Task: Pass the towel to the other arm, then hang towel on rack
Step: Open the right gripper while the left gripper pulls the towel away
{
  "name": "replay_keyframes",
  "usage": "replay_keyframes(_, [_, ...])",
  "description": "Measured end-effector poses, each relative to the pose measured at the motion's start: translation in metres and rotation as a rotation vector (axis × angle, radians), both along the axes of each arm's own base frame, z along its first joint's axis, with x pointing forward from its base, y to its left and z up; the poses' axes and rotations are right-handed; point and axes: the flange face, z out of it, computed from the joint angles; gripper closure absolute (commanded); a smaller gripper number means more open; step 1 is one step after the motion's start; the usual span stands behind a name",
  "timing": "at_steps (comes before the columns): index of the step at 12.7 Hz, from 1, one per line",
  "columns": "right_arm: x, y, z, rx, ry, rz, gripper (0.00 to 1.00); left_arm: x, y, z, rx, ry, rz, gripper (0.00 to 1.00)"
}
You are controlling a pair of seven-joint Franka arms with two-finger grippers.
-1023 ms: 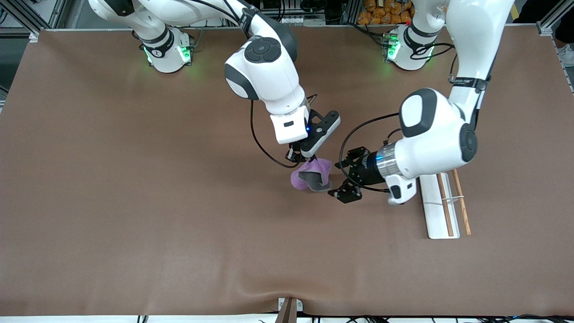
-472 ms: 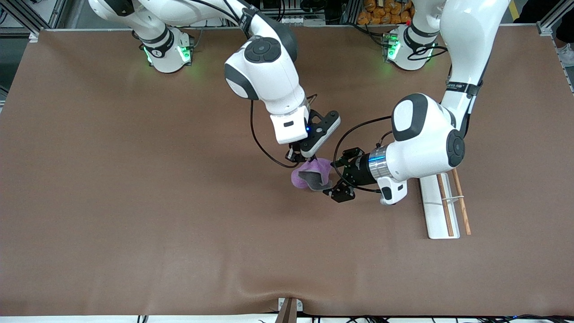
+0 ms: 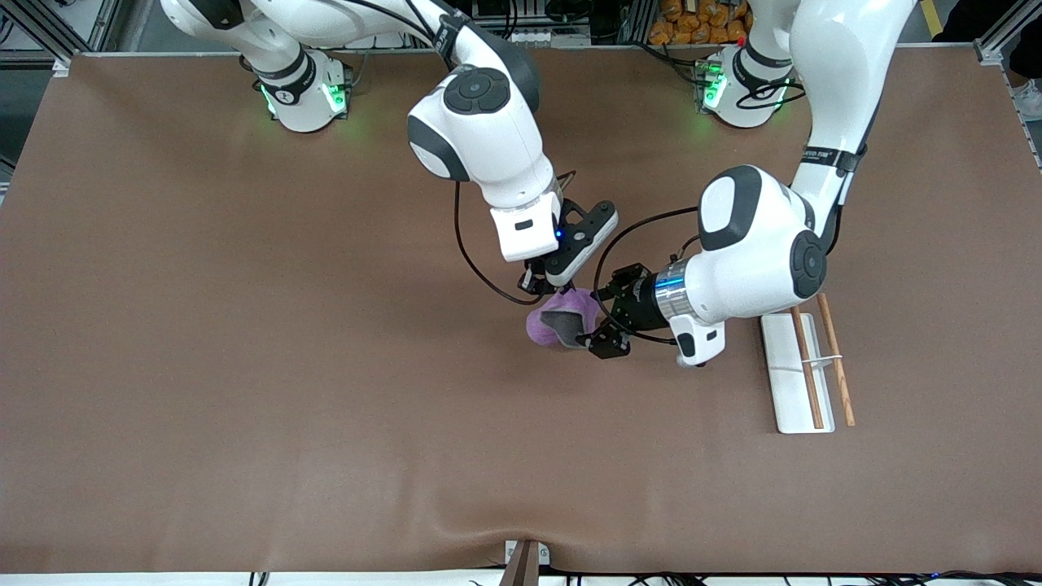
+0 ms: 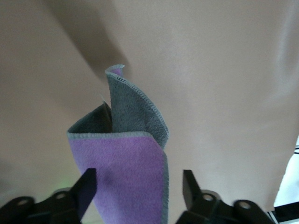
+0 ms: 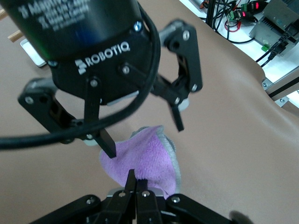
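Note:
The purple towel, with its dark grey edge, hangs from my right gripper, which is shut on the towel's top over the middle of the table. In the right wrist view the shut fingertips pinch the purple cloth. My left gripper is open, with one finger on each side of the towel. In the left wrist view the towel fills the gap between the spread fingers of my left gripper. The rack stands upright toward the left arm's end, its two wooden rods parallel.
The left arm's wrist and elbow hang over the table between the towel and the rack. The brown table mat has a raised wrinkle at its front edge.
My left arm has moved toward the towel, and its open fingers now straddle the cloth. My right gripper and the towel have stayed where they were.

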Motion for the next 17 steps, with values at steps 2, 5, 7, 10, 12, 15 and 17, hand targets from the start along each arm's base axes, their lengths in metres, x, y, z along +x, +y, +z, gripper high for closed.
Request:
replay_keyframes(2, [0.000, 0.000, 0.000, 0.000, 0.000, 0.000, 1.00, -0.002, -0.003, -0.004, 0.019, -0.004, -0.017, 0.48])
replay_keyframes(5, [0.000, 0.000, 0.000, 0.000, 0.000, 0.000, 1.00, -0.001, 0.000, -0.003, 0.048, -0.016, -0.036, 0.63])
replay_keyframes(7, [0.000, 0.000, 0.000, 0.000, 0.000, 0.000, 1.00, 0.001, 0.003, 0.001, 0.062, -0.028, -0.044, 0.72])
replay_keyframes(10, [0.000, 0.000, 0.000, 0.000, 0.000, -0.001, 1.00, 0.002, 0.006, 0.007, 0.064, -0.032, -0.052, 0.92])
replay_keyframes(12, [0.000, 0.000, 0.000, 0.000, 0.000, -0.002, 1.00, 0.003, 0.007, 0.007, 0.065, -0.036, -0.057, 1.00])
replay_keyframes(15, [0.001, -0.001, 0.000, 0.000, 0.000, -0.005, 1.00, 0.005, 0.011, 0.008, 0.064, -0.049, -0.066, 1.00])
replay_keyframes(17, [0.002, -0.001, 0.000, 0.004, -0.004, -0.007, 0.44, 0.010, 0.024, 0.013, 0.064, -0.062, -0.109, 1.00])
